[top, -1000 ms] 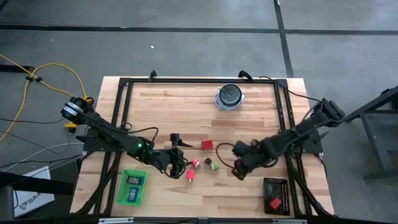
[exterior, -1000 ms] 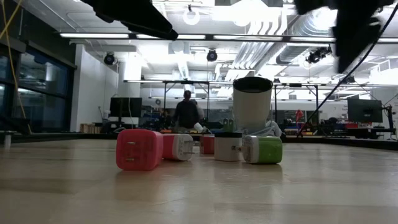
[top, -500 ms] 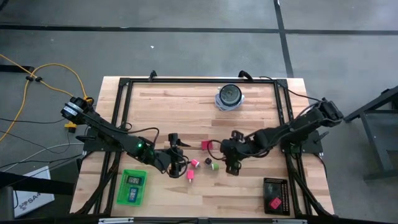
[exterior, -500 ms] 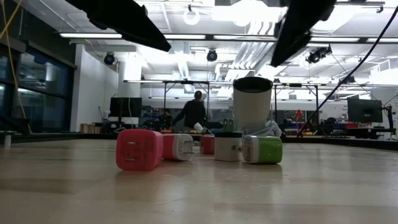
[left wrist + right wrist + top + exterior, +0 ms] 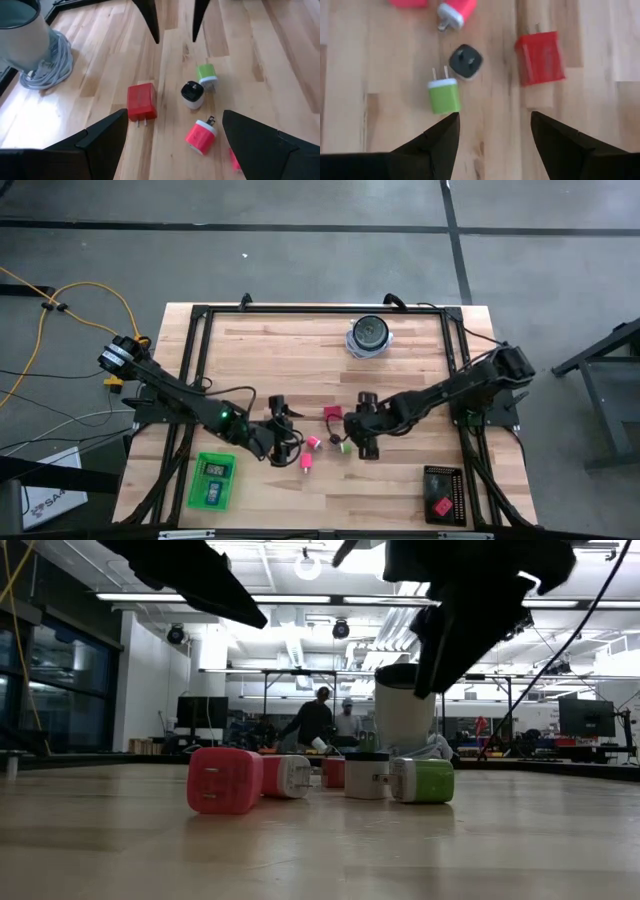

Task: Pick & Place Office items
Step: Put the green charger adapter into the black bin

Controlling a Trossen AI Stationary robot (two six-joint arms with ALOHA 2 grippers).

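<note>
Right gripper (image 5: pixel 362 426) is hanging with fingers part open and empty above the green plug (image 5: pixel 443 95) and black plug (image 5: pixel 465 61), with the red block (image 5: pixel 540 57) just beside them at mid-table. Left gripper (image 5: pixel 283 426) is waiting wide open to their left, near two pink plugs (image 5: pixel 309 452).

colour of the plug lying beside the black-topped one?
Green body, white prong end; clearest in the right wrist view.

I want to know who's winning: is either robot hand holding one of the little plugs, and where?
Neither. The left gripper and right gripper both hover open and empty above the plugs.
</note>
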